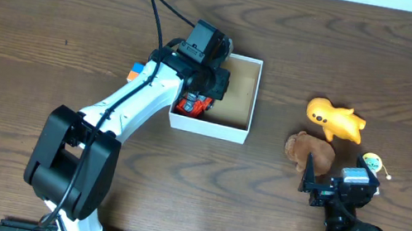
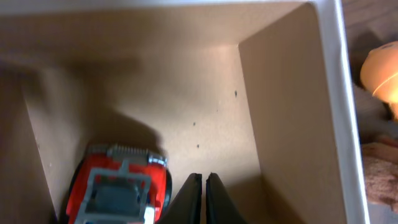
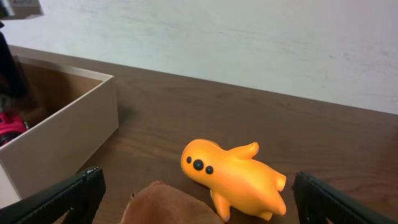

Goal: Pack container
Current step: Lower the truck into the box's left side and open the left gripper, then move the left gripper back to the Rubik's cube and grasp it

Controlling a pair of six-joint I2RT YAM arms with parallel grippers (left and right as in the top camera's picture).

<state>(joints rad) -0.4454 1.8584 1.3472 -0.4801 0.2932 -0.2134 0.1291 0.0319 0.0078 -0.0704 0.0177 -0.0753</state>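
The container (image 1: 235, 130) is a low white box with a tan cardboard inside, at the table's middle. A red toy truck (image 1: 191, 105) lies in its left part; it also shows in the left wrist view (image 2: 118, 186). My left gripper (image 2: 203, 186) is shut and empty inside the container (image 2: 286, 112), beside the truck. My right gripper (image 3: 199, 193) is open above a brown plush toy (image 3: 171, 205), with an orange toy animal (image 3: 239, 174) just beyond. In the overhead view the right gripper (image 1: 338, 188) sits right of the brown plush (image 1: 309, 150), below the orange toy (image 1: 333, 120).
A small round toy (image 1: 372, 164), yellow, white and green, lies by the right gripper. A blue and orange thing (image 1: 137, 71) shows left of the left arm. A pale wall (image 3: 249, 37) stands behind the table's far edge.
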